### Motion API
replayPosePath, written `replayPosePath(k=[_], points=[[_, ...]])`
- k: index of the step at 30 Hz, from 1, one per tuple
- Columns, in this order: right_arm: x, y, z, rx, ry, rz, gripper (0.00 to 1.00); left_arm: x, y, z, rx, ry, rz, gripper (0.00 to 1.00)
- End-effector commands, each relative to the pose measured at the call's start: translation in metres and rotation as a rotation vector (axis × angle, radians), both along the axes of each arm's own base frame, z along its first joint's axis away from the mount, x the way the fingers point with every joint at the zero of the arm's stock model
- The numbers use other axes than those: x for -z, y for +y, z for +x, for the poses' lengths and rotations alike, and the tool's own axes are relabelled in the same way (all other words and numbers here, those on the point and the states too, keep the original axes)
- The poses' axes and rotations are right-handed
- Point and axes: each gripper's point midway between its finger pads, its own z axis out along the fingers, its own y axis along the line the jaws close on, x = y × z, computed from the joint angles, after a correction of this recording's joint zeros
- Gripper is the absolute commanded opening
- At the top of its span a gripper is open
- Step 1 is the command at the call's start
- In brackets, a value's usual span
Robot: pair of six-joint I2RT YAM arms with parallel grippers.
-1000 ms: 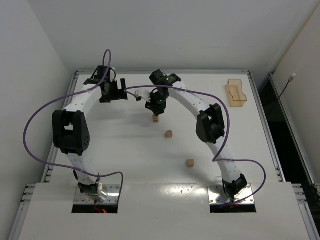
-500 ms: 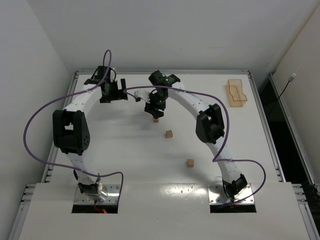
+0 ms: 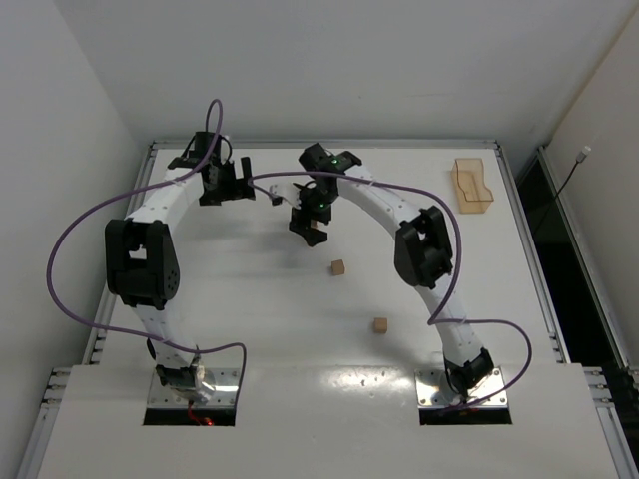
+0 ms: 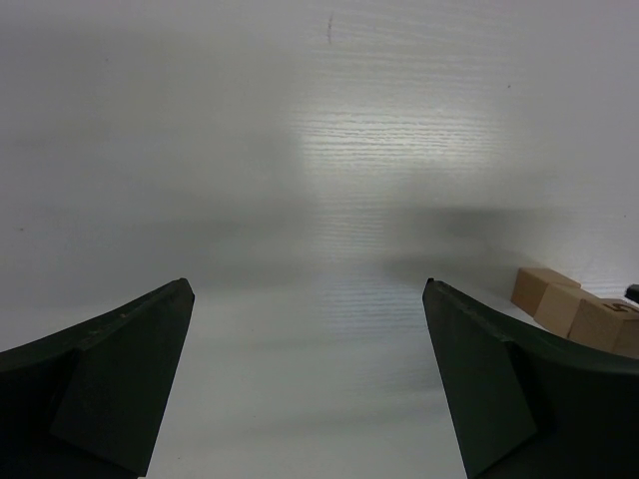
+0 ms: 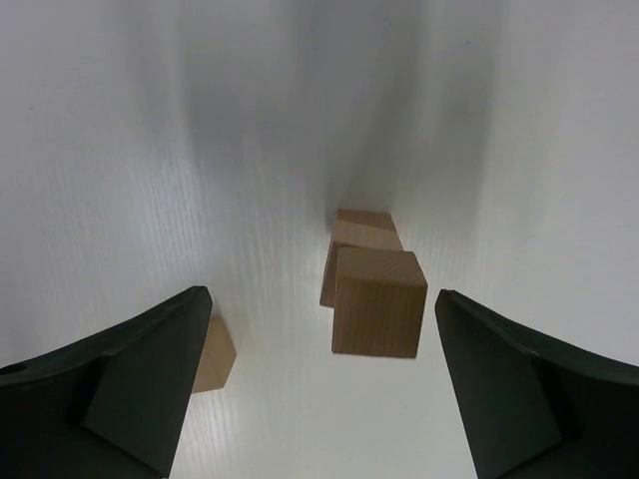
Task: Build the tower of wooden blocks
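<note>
Three tan wood blocks stand stacked as a short tower [image 5: 374, 299], the upper cube a little askew on the lower two [image 5: 361, 228]. My right gripper [image 5: 321, 292] hovers at its top, open, with a finger on each side and the upper cube loose between the pads. From above, the right gripper [image 3: 309, 224] covers most of the tower [image 3: 315, 239]. Two loose wood blocks lie nearer the bases [image 3: 338, 267] [image 3: 379, 324]; one shows behind my finger [image 5: 214, 354]. My left gripper [image 3: 232, 186] waits open and empty to the left [image 4: 310, 287], the tower at its right edge [image 4: 574, 307].
A translucent orange tray [image 3: 473, 186] sits at the table's far right. A purple cable [image 3: 70, 249] loops off the left arm beyond the table's left edge. Raised rails border the table.
My right gripper has opened and let go of the upper cube, which now rests on the lower two. It has also shifted slightly sideways. The left arm has not moved.
</note>
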Motion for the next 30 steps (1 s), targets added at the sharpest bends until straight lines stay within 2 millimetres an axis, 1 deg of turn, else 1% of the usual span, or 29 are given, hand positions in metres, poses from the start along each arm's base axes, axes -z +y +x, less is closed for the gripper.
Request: replayPosePath(k=[1,2,3,4,5,6,8,9,10,11,12,14,15,16,17,18,19,20,21,22,23,24,25,26,27,28,29,30], points=[[-0.073,0.018,0.0,-0.001,-0.095,0.148,0.93,-0.01,0.003,0.004,-0.009,-0.039,-0.015,1.0],[-0.08,0.019,0.001,0.008,-0.106,0.162,0.94,-0.01,0.003,0.004,-0.009,-0.039,-0.015,1.0],[-0.08,0.019,0.001,0.008,-0.106,0.162,0.94,-0.01,0.003,0.004,-0.009,-0.039,-0.015,1.0],[-0.088,0.019,0.001,0.008,-0.12,0.172,0.94,-0.01,0.003,0.004,-0.009,-0.039,-0.015,1.0],[-0.093,0.018,0.0,0.015,-0.122,0.178,0.94,-0.014,0.003,0.004,-0.009,-0.048,-0.015,1.0],[-0.104,0.019,0.001,0.014,-0.142,0.193,0.94,-0.014,0.003,0.004,-0.009,-0.048,-0.015,1.0],[-0.115,0.017,-0.002,0.021,-0.148,0.202,0.94,-0.014,0.003,0.004,-0.009,-0.048,-0.015,1.0],[-0.13,0.014,-0.002,0.026,-0.181,0.211,0.94,-0.018,0.003,0.003,-0.008,-0.057,-0.016,1.0],[-0.137,0.011,0.0,0.047,-0.202,0.206,0.94,-0.018,0.004,0.004,-0.014,-0.058,-0.009,1.0],[-0.145,0.004,0.003,0.071,-0.218,0.208,0.93,-0.018,0.004,0.004,-0.014,-0.058,-0.009,1.0],[-0.152,-0.003,0.001,0.091,-0.236,0.197,0.9,-0.022,0.006,0.004,-0.02,-0.067,-0.002,1.0],[-0.16,-0.018,0.002,0.129,-0.251,0.186,0.87,-0.023,0.008,0.001,-0.027,-0.071,0.006,1.0],[-0.152,-0.026,-0.004,0.159,-0.228,0.158,0.83,-0.024,0.008,0.001,-0.034,-0.07,0.0,1.0],[-0.164,-0.036,-0.01,0.17,-0.238,0.164,0.81,-0.023,0.01,-0.002,-0.042,-0.069,0.01,1.0],[-0.15,-0.048,-0.018,0.202,-0.2,0.13,0.8,-0.03,0.01,-0.002,-0.042,-0.084,0.008,1.0],[-0.147,-0.054,-0.026,0.202,-0.182,0.116,0.76,-0.027,0.01,-0.003,-0.042,-0.082,0.009,1.0],[-0.143,-0.057,-0.036,0.196,-0.162,0.114,0.75,-0.032,0.012,-0.003,-0.049,-0.094,0.016,1.0],[-0.13,-0.071,-0.049,0.214,-0.127,0.09,0.74,-0.03,0.012,-0.007,-0.049,-0.09,0.016,1.0],[-0.123,-0.073,-0.058,0.229,-0.095,0.089,0.68,-0.026,0.012,-0.009,-0.049,-0.079,0.017,1.0],[-0.114,-0.075,-0.066,0.234,-0.065,0.085,0.67,-0.028,0.012,-0.007,-0.049,-0.088,0.016,1.0],[-0.095,-0.08,-0.075,0.25,-0.028,0.063,0.67,-0.028,0.012,-0.007,-0.049,-0.088,0.016,1.0],[-0.087,-0.081,-0.078,0.295,0.006,0.061,0.67,-0.031,0.016,-0.007,-0.058,-0.097,0.016,1.0],[-0.075,-0.081,-0.085,0.32,0.047,0.055,0.65,-0.032,0.016,-0.007,-0.065,-0.097,0.01,1.0],[-0.073,-0.077,-0.076,0.364,0.028,0.078,0.62,-0.032,0.016,-0.007,-0.065,-0.097,0.01,1.0],[-0.07,-0.075,-0.075,0.457,0.055,0.091,0.62,-0.032,0.016,-0.007,-0.065,-0.097,0.01,1.0],[-0.065,-0.074,-0.071,0.505,0.062,0.092,0.62,-0.036,0.017,-0.007,-0.078,-0.107,0.01,1.0],[-0.068,-0.072,-0.06,0.561,0.031,0.111,0.62,-0.032,0.017,-0.01,-0.078,-0.096,0.011,1.0],[-0.063,-0.071,-0.055,0.61,0.04,0.11,0.62,-0.032,0.023,-0.009,-0.095,-0.097,0.021,1.0]])
